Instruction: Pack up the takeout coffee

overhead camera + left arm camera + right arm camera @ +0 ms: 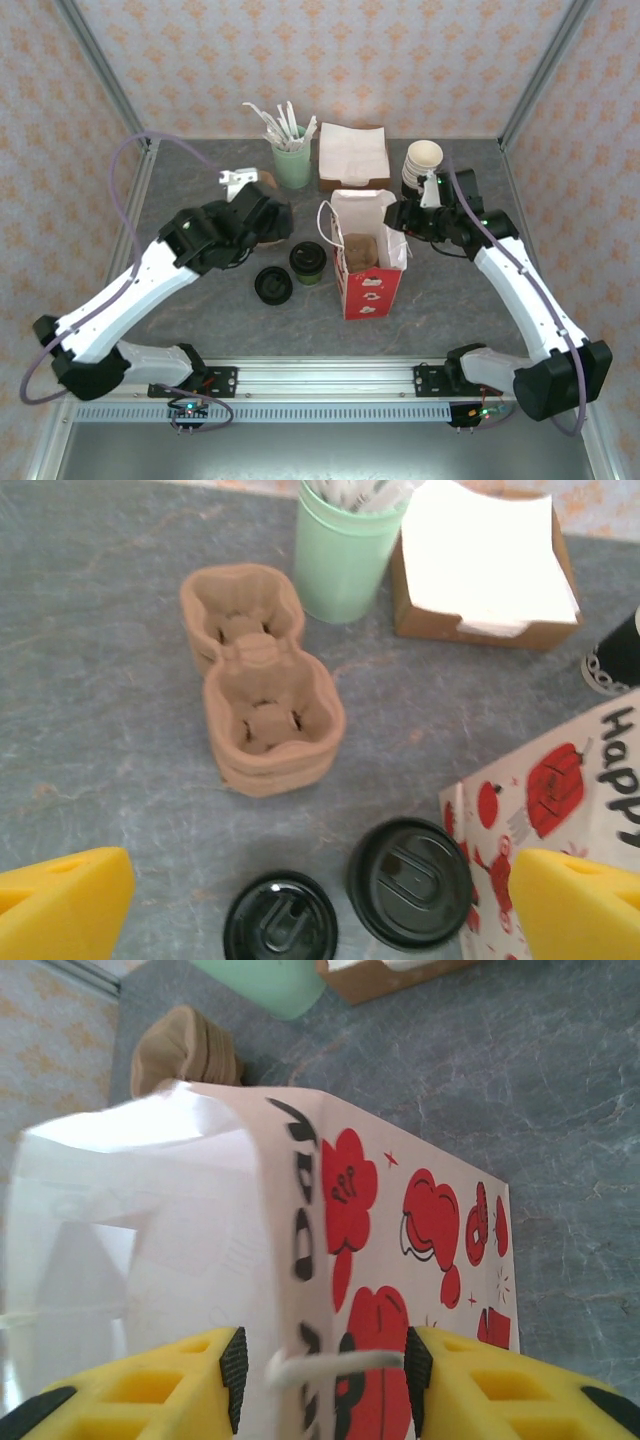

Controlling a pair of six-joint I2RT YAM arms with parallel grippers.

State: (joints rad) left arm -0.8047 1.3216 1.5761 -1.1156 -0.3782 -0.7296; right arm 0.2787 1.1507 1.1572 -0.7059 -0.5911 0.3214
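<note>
The takeout coffee, a short dark green cup with a black lid, stands on the table just left of the red-and-white paper bag. In the left wrist view its lid sits beside the bag. My left gripper hovers above and behind the cup, open, with nothing between its yellow fingers. My right gripper is at the bag's right rim. Its jaws stand open on either side of the bag wall, and the white handle cord hangs between the pads.
A loose flat black lid lies left of the coffee. A brown pulp cup carrier, a mint cup of stirrers, a napkin box and stacked cream cups stand further back. Something brown sits inside the bag.
</note>
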